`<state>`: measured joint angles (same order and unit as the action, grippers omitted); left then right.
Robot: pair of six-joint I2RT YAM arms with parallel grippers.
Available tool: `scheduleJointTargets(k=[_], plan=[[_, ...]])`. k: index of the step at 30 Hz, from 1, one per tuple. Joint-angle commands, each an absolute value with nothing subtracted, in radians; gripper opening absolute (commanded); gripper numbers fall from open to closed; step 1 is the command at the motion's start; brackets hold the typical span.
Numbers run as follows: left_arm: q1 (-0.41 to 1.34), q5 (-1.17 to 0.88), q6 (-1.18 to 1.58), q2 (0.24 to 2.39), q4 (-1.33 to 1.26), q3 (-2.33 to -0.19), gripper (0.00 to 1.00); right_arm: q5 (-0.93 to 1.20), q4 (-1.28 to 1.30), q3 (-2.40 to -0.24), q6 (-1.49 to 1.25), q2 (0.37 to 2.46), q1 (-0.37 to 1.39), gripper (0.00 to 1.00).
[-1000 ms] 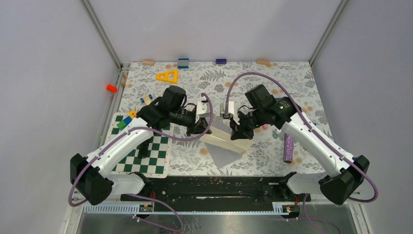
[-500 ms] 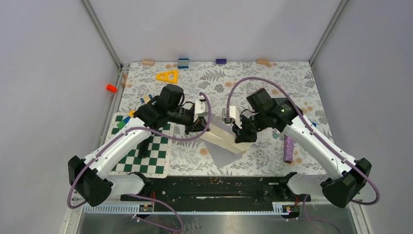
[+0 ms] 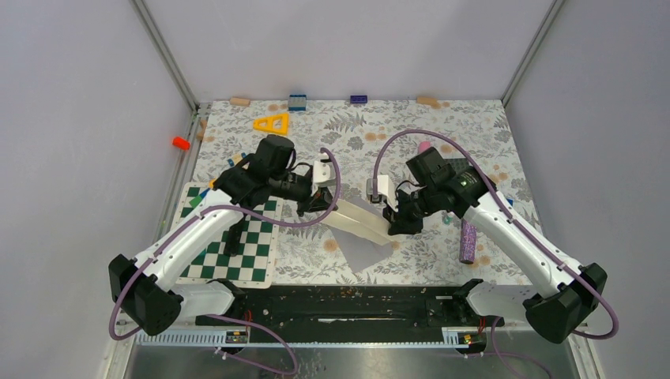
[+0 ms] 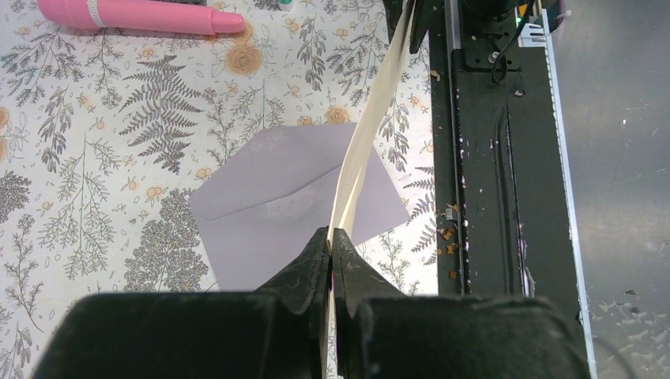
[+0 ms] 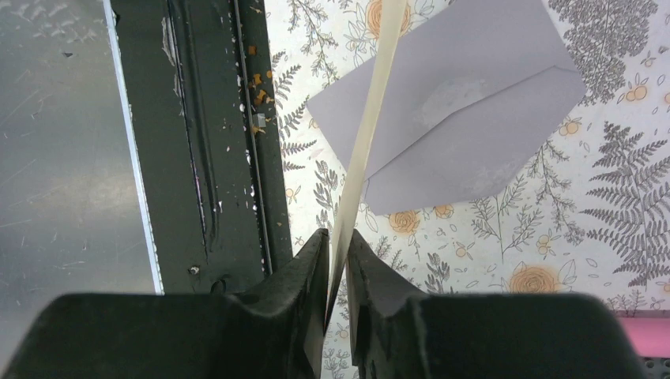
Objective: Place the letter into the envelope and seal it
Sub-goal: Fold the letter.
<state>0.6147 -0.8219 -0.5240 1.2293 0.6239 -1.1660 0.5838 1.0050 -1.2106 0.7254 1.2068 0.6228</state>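
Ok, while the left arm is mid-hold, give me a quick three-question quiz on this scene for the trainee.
1. True or false: the letter is already inside the envelope.
2. Which fingers pinch the letter? A: only the left fingers. B: only the right fingers. C: both, one pair at each end.
3. Fill in: the green-and-white ___ lies on the table under the left arm.

Key: 1 false, the letter is stretched in the air above the envelope. 2 A. 3 chessboard.
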Motion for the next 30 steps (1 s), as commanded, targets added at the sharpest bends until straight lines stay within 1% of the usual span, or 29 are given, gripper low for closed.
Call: scheduleJointTargets(k=[1, 5, 8, 11, 15, 17, 18, 19, 22, 25, 27, 30], plan=[[0.606, -0.817, -0.546, 1.198, 0.615, -1.220, 0.00, 0.567, 1.015, -1.198, 0.748, 1.182, 0.607, 0.22], [0.603, -0.816, -0.552, 1.197, 0.620, -1.221, 0.00, 0.554, 1.016, -1.189, 0.756, 1.175, 0.593, 0.27], [0.601, -0.817, -0.554, 1.195, 0.621, -1.223, 0.00, 0.551, 1.016, -1.189, 0.760, 1.171, 0.581, 0.28], [0.600, -0.818, -0.557, 1.193, 0.624, -1.223, 0.00, 0.547, 1.016, -1.188, 0.764, 1.165, 0.569, 0.25], [0.600, -0.818, -0.558, 1.192, 0.626, -1.223, 0.00, 0.539, 1.018, -1.187, 0.767, 1.159, 0.558, 0.19], [0.599, -0.816, -0.558, 1.191, 0.626, -1.224, 0.00, 0.533, 1.029, -1.189, 0.778, 1.157, 0.554, 0.20], [0.600, -0.816, -0.560, 1.189, 0.626, -1.223, 0.00, 0.532, 1.038, -1.193, 0.781, 1.158, 0.552, 0.22], [0.598, -0.815, -0.559, 1.189, 0.626, -1.224, 0.00, 0.530, 1.047, -1.198, 0.785, 1.159, 0.550, 0.25], [0.598, -0.815, -0.560, 1.185, 0.626, -1.223, 0.00, 0.524, 1.069, -1.209, 0.796, 1.163, 0.542, 0.53], [0.598, -0.817, -0.560, 1.183, 0.626, -1.223, 0.00, 0.524, 1.072, -1.219, 0.791, 1.152, 0.537, 0.75], [0.598, -0.822, -0.559, 1.183, 0.626, -1.221, 0.00, 0.536, 1.065, -1.235, 0.768, 1.148, 0.537, 0.82], [0.597, -0.828, -0.557, 1.183, 0.626, -1.222, 0.00, 0.558, 1.027, -1.274, 0.685, 1.153, 0.537, 0.86]])
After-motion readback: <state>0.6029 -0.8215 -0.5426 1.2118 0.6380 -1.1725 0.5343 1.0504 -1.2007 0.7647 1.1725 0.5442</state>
